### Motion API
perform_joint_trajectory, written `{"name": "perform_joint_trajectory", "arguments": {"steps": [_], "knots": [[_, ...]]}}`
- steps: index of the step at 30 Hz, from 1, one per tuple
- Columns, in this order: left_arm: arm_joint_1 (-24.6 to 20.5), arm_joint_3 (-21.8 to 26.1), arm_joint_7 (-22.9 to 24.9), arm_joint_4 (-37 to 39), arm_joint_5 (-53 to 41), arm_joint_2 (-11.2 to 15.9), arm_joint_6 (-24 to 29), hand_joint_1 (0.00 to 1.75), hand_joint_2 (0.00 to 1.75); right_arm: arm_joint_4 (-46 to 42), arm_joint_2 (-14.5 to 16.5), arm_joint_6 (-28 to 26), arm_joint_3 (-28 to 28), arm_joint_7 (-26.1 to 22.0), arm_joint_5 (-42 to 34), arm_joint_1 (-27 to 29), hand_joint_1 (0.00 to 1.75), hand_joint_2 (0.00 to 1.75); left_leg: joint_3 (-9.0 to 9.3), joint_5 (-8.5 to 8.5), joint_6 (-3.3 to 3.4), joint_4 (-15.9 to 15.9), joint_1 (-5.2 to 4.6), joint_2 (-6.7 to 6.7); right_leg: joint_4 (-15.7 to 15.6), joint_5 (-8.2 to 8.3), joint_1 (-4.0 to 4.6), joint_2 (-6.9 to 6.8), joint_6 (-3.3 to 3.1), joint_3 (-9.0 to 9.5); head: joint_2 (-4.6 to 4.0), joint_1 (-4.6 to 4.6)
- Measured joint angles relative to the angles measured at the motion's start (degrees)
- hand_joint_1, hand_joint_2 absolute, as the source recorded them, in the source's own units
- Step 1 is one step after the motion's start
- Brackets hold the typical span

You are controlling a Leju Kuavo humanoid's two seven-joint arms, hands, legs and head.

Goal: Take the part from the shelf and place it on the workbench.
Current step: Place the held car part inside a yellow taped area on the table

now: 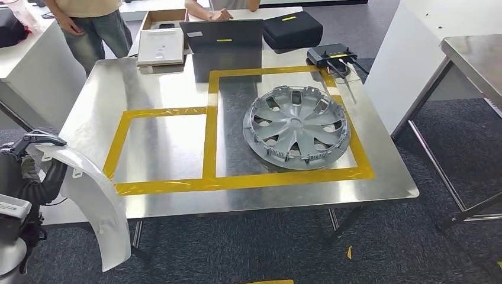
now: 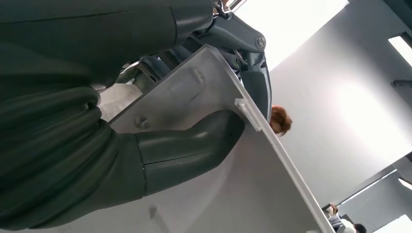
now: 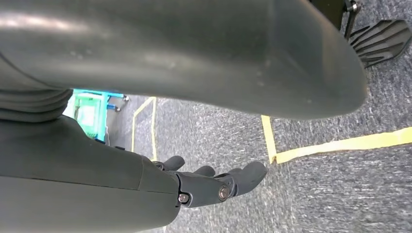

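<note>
A white curved panel part (image 1: 95, 195) hangs off the workbench's near left corner, held by my left hand (image 1: 36, 163) at its upper end. In the left wrist view the thumb (image 2: 194, 145) presses on the pale panel (image 2: 233, 184) while dark fingers (image 2: 252, 73) wrap its far edge. The steel workbench (image 1: 171, 100) carries two yellow-taped rectangles; the left one (image 1: 160, 148) is bare and a grey hubcap (image 1: 296, 126) lies in the right one. My right hand (image 3: 214, 182) hangs over grey carpet with its fingers loosely apart, holding nothing.
At the bench's far edge sit a white box (image 1: 161, 46), a laptop (image 1: 224, 35), a black case (image 1: 292, 29) and a black device with cables (image 1: 332, 57). Two people stand behind. Another steel table (image 1: 473, 59) is at the right. Yellow tape lines (image 3: 335, 145) mark the carpet.
</note>
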Motion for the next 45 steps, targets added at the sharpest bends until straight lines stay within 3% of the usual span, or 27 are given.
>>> {"name": "perform_joint_trajectory", "arguments": {"steps": [1, 2, 3, 5, 7, 9, 11, 12, 14, 15, 16, 17, 20, 22, 25, 30, 33, 36, 40, 43, 45], "knots": [[0.0, 0.0, 0.0, 0.1, -0.1, 0.0, 0.0, 1.75, 1.75, 0.0, 0.0, 0.0, -0.1, 0.0, 0.0, 0.0, 0.0, 0.0, -0.43, 0.44, -0.09, 0.7, 0.08, -0.02, 0.0, -0.02, -0.03, 0.58, 0.03, 0.04, 0.0, 0.02], [-0.1, 0.0, -0.1, 0.3, -0.1, 0.0, 0.0, 1.75, 1.75, 0.0, 0.0, 0.0, -0.2, 0.0, 0.0, 0.0, 0.0, 0.0, 0.32, 1.99, -0.14, -1.0, 0.19, -0.13, 0.1, -0.05, -0.08, 1.18, 0.1, 0.12, 0.0, 0.01], [-0.3, 0.0, -0.1, 0.4, -0.1, 0.0, 0.0, 1.75, 1.75, 0.0, 0.0, 0.0, -0.2, 0.0, -0.1, 0.0, 0.0, 0.0, 2.05, 4.19, -0.16, -4.6, 0.34, -0.53, 0.2, -0.12, -0.16, 1.78, 0.23, 0.22, 0.0, 0.01], [-0.6, 0.0, -0.1, 0.6, -0.1, 0.0, 0.0, 1.75, 1.75, 0.0, 0.0, 0.0, -0.3, 0.0, -0.1, 0.0, 0.0, 0.0, 5.77, 6.98, -0.06, -12.2, 0.68, -2.71, 0.6, -0.33, -0.21, 2.9, 0.75, 0.11, 0.0, 0.03], [-0.9, -0.1, -0.1, 0.8, -0.2, -0.1, 0.0, 1.75, 1.75, 0.0, 0.0, -0.1, -0.3, -0.1, -0.1, -0.1, 0.0, 0.0, 7.21, 7.18, 0.43, -15.1, 0.68, -3.92, 0.7, -0.28, -0.27, 3.92, 1.52, -0.33, 0.0, 0.06], [-1.2, -0.1, -0.1, 0.9, -0.2, -0.1, 0.0, 1.75, 1.75, 0.0, 0.0, -0.1, -0.4, -0.1, -0.1, 0.0, 0.0, 0.0, 7.28, 7.27, 1.19, -15.3, 0.56, -2.92, 0.4, 0.01, -0.33, 4.95, 2.31, -0.6, 0.0, 0.06], [-1.5, -0.2, -0.1, 1.0, -0.2, -0.2, 0.0, 1.75, 1.75, 0.0, 0.1, -0.2, -0.4, -0.1, -0.1, 0.1, 0.0, 0.0, 7.54, 7.49, 1.91, -15.7, 0.75, -1.79, 1.6, -0.75, -0.23, 4.01, 2.89, -1.21, 0.0, 0.17], [-1.6, -0.2, -0.1, 1.0, -0.2, -0.3, 0.0, 1.75, 1.75, 0.0, 0.1, -0.2, -0.4, -0.1, -0.1, 0.1, 0.0, 0.0, 7.65, 7.55, 2.21, -15.9, 0.82, -1.2, 3.9, -2.0, -0.16, 2.7, 3.1, -2.31, 0.0, 0.29], [-1.8, -0.2, -0.1, 1.5, -0.2, -0.3, -0.2, 1.75, 1.75, 0.0, 0.1, -0.3, -0.4, -0.2, -0.1, -0.1, 0.0, 0.0, 7.69, 7.47, 2.62, -15.9, 0.69, -0.14, 11.2, -5.36, -0.1, -0.07, 3.42, -6.1, 0.0, 0.52], [-2.1, -0.2, 0.1, 2.0, -0.2, -0.3, -0.3, 1.75, 1.75, 0.0, 0.1, -0.4, -0.4, -0.1, -0.1, -0.1, 0.0, 0.0, 7.67, 7.39, 2.69, -15.9, 0.62, 0.29, 14.5, -6.4, -0.14, -0.62, 3.5, -7.82, 0.0, 0.53], [-2.6, -0.2, 0.4, 3.0, -0.2, -0.2, -0.6, 1.75, 1.75, 0.0, 0.1, -0.5, -0.4, -0.1, -0.1, 0.0, 0.0, 0.0, 7.67, 7.32, 2.71, -15.8, 0.59, 0.68, 16.0, -6.4, -0.18, -0.86, 3.51, -8.68, 0.0, 0.54], [-3.4, -0.3, 0.8, 4.2, -0.3, -0.1, -0.9, 1.75, 1.75, 0.0, 0.1, -0.5, -0.5, 0.0, 0.0, 0.0, 0.0, 0.0, 7.68, 7.25, 2.67, -15.7, 0.59, 0.99, 15.0, -5.32, -0.22, -0.98, 3.46, -8.32, 0.0, 0.55], [-8.2, -0.3, 1.8, 11.0, -2.6, 0.5, -1.2, 1.75, 1.75, 0.0, 0.1, -0.4, -0.6, 0.0, 0.3, 0.0, 0.0, 0.0, 7.65, 6.97, 2.18, -15.4, 0.51, 1.42, 4.5, -0.64, -0.18, -1.59, 2.92, -3.06, 0.0, 0.56], [-13.2, -0.3, 1.0, 17.9, -4.9, 1.1, -0.9, 1.75, 1.75, 0.0, 0.1, -0.2, -0.7, 0.0, 0.5, -0.1, 0.0, 0.0, 7.51, 6.6, 1.96, -15.2, 0.23, 1.41, 1.0, 0.12, -0.09, -1.85, 2.46, -1.42, 0.0, 0.54], [-19.2, -0.3, -0.6, 27.3, -6.4, 2.1, -0.9, 1.75, 1.75, 0.0, 0.2, -0.1, -0.7, 0.0, 0.7, -0.2, 0.0, 0.0, 7.57, 6.42, 2.8, -15.5, -0.01, 1.42, 0.9, 0.32, -0.15, -1.52, 2.19, -1.24, 0.0, 0.49], [-23.3, -0.4, -1.1, 34.8, -7.5, 2.3, -0.1, 1.75, 1.75, 0.0, 0.2, 0.0, -1.0, 0.0, 0.8, -0.1, 0.0, 0.0, 8.37, 7.18, 1.33, -16.3, 0.0, 1.48, 1.0, 0.3, -0.09, -1.18, 1.56, -1.28, 0.0, 0.5], [-27.1, -1.2, 1.0, 40.6, -15.5, 2.2, 7.3, 1.75, 1.75, 0.0, 0.2, 0.1, -1.2, 0.0, 1.1, -0.1, 0.0, 0.0, 8.53, 7.3, 0.85, -16.4, 0.1, 1.46, 1.0, 0.26, 0.03, -1.19, 1.42, -1.37, 0.0, 0.51], [-35.0, -4.2, 8.5, 52.2, -29.0, 1.5, 15.2, 1.75, 1.75, 0.0, 0.1, 0.3, -1.2, 0.0, 1.5, -0.2, 0.0, 0.0, 8.49, 7.32, 0.67, -16.4, 0.14, 1.39, 1.0, 0.25, 0.06, -1.28, 1.38, -1.32, 0.0, 0.52], [-41.6, -9.8, 23.7, 64.8, -39.8, -0.3, 15.8, 1.75, 1.75, 0.0, 0.1, 0.4, -1.2, 0.0, 1.7, -0.2, 0.0, 0.0, 8.51, 7.31, 0.65, -16.4, 0.07, 1.49, 1.0, 0.37, -0.04, -1.21, 1.28, -1.24, 0.0, 0.53], [-42.5, -12.7, 28.6, 70.5, -42.5, -1.2, 15.4, 1.75, 1.75, 0.0, 0.0, 0.2, -1.3, 0.0, 1.5, -0.1, 0.0, 0.0, 8.51, 7.3, 0.66, -16.4, 0.01, 1.65, 0.9, 0.45, -0.1, -1.08, 1.29, -1.24, 0.01, 0.53], [-42.4, -14.2, 28.9, 73.0, -44.3, -1.4, 15.7, 0.87, 1.75, 0.0, -0.1, 0.2, -1.3, 0.0, 1.8, 0.0, 0.0, 0.0, 8.49, 7.29, 0.67, -16.4, -0.01, 1.65, 0.9, 0.46, -0.11, -1.09, 1.31, -1.24, 0.01, 0.53]]}}
